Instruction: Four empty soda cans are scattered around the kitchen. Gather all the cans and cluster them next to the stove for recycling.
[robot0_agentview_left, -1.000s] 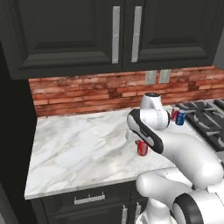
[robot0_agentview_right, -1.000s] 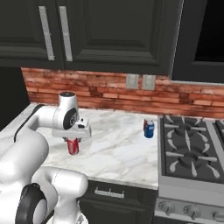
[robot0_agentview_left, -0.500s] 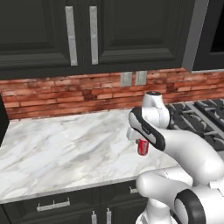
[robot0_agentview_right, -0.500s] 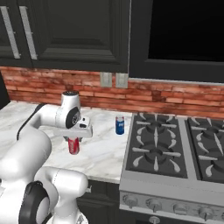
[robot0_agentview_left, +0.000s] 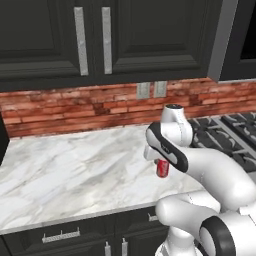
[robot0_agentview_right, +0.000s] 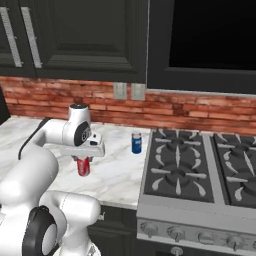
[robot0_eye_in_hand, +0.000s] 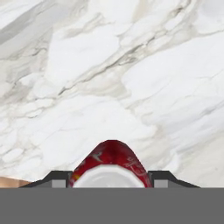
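We are looking at a kitchen with a red brick backsplash, dark cabinets above, and a white marble counter (robot0_agentview_right: 120, 175) that runs up to the stainless gas stove (robot0_agentview_right: 195, 175) on its right. One blue soda can (robot0_agentview_right: 136, 143), with a red one behind it, already stands upright on the counter just beside the stove's left edge, so we judge that part of the gathering done. The pincer (robot0_agentview_right: 84, 159) is closed on a red soda can (robot0_agentview_right: 83, 166), gripping it near the top; in the hand view the red soda can (robot0_eye_in_hand: 111, 164) sits between the two dark fingertips with marble behind it. From the base views the red can appears to be held upright above the counter, to the left of the blue one and some way short of it, though we cannot tell whether its base is touching the marble. As we read it, this can has yet to be set down close to the blue one by the stove. One further can would then be left to fetch.
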